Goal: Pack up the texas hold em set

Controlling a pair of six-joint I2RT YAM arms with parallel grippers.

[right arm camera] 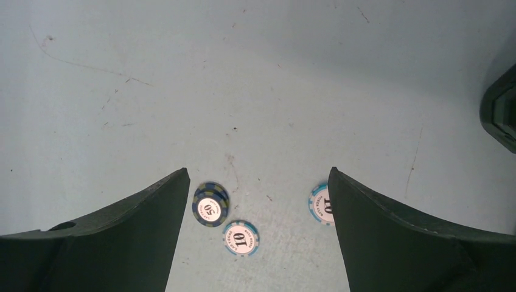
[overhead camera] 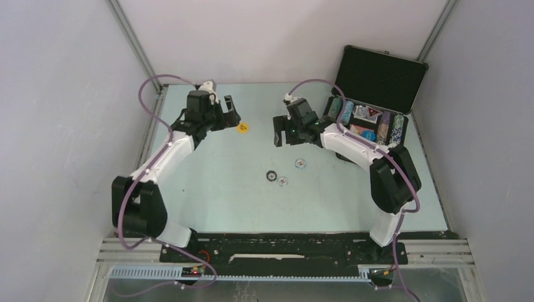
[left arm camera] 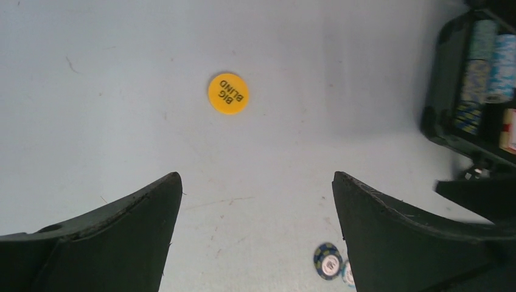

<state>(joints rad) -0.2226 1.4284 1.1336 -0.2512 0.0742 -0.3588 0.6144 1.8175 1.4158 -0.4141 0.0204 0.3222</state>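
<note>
The left pincer [left arm camera: 255, 182] is seen with its fingers spread wide and nothing between them, held above the table [overhead camera: 220, 201] near the yellow disc [left arm camera: 228, 93] (it is marked BIG BLIND). The right pincer [right arm camera: 258, 176] is likewise wide apart and empty, above three loose chips: a dark blue chip [right arm camera: 210, 204] marked 50, a light blue chip [right arm camera: 241, 237] marked 10, and a second 10 chip [right arm camera: 321, 204] partly cut off by one finger. Both arms are bent at the elbow and reach towards the middle of the table. The black case [overhead camera: 381, 75] is set open at the far right, lid upright; rows of chips [overhead camera: 390, 129] are seen inside, while the other contents are hard to make out.
</note>
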